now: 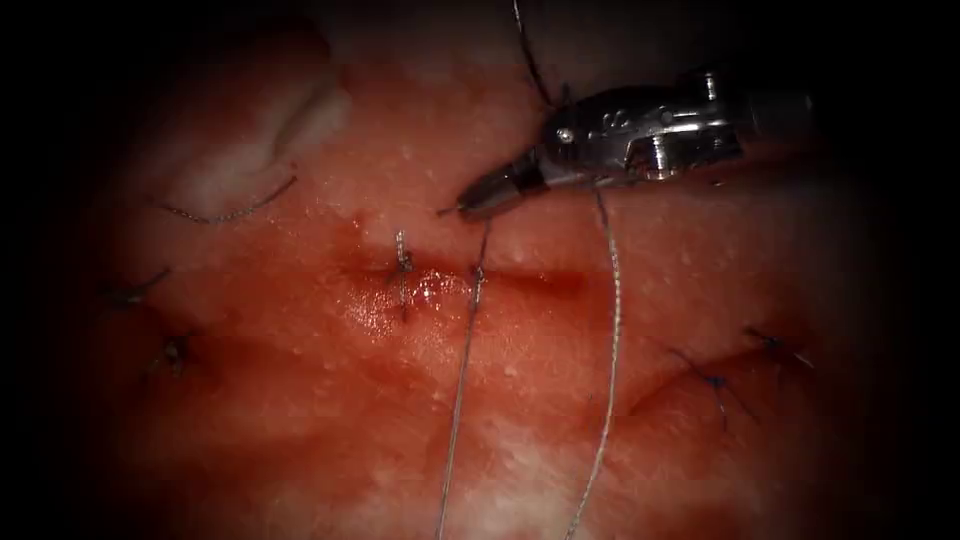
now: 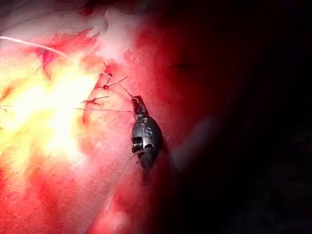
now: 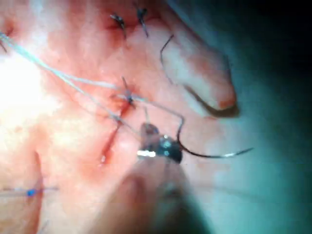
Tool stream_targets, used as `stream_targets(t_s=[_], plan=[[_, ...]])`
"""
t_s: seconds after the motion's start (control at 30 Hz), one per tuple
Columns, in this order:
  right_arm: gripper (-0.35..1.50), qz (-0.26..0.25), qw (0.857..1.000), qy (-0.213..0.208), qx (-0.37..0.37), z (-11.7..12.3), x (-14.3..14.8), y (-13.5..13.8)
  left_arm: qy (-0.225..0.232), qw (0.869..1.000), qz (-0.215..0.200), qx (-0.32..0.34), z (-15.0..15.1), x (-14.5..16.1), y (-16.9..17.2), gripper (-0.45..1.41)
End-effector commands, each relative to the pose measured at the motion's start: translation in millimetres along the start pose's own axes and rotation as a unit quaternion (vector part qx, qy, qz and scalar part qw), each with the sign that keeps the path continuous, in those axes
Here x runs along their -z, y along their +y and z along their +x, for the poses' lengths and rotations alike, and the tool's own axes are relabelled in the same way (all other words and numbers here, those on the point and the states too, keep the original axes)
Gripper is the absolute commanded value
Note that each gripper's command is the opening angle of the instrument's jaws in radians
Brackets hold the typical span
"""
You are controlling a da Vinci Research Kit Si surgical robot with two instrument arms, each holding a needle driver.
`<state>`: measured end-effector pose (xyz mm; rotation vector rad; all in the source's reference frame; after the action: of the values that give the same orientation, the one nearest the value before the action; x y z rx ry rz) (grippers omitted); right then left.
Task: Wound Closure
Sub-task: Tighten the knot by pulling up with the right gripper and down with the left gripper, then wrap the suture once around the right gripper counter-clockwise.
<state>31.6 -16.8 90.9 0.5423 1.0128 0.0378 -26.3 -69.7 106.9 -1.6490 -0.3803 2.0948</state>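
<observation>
The right claw (image 3: 157, 146) is seen closed, with the needle (image 3: 209, 155) hanging loose by its joint. The needle's arc reaches out past the claw, clear of the tissue (image 3: 73, 141). The thread (image 3: 63, 78) is stretched in pale strands across the tissue to the cut (image 3: 111, 139), where red fluid (image 3: 103, 158) is pooled. Finished stitches (image 3: 118, 20) are seen beyond the cut. A blue-marked stitch (image 3: 31, 192) is seen well apart from them.

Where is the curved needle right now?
The needle hangs loose by the right pincer's joint, clear of the tissue, just above the cut in the endoscope view.
</observation>
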Motion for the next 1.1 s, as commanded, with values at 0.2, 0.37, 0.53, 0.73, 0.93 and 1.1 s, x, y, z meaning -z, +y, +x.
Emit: stream_targets(t_s=[0.2,0.37,0.53,0.73,0.93,1.1], plan=[[-0.35,-0.007,1.0,-0.001,-0.002,-0.2,-0.9,0.1,0.0,1.0,-0.006,0.004,0.1,-0.4,-0.3,-0.45],[-0.35,-0.016,1.0,0.014,-0.012,-0.1,-1.3,-0.2,0.001,1.0,-0.009,0.007,0.8,-0.7,-1.0,-0.45],[0.36,-0.009,1.0,0.026,-0.012,-0.5,0.0,-1.3,0.002,1.0,-0.002,0.01,3.4,-0.3,-2.8,-0.45],[0.94,-0.037,0.999,0.024,-0.01,-2.4,5.6,-4.1,0.001,1.0,0.017,-0.016,7.4,1.3,-6.2,-0.45],[1.04,-0.103,0.994,0.009,-0.039,-4.6,13.9,-6.9,-0.003,0.999,0.035,-0.029,8.9,3.5,-8.3,-0.45],[0.94,-0.138,0.987,-0.007,-0.085,-2.8,18.5,-9.7,-0.005,0.998,0.041,-0.038,8.9,4.0,-9.5,-0.45]])
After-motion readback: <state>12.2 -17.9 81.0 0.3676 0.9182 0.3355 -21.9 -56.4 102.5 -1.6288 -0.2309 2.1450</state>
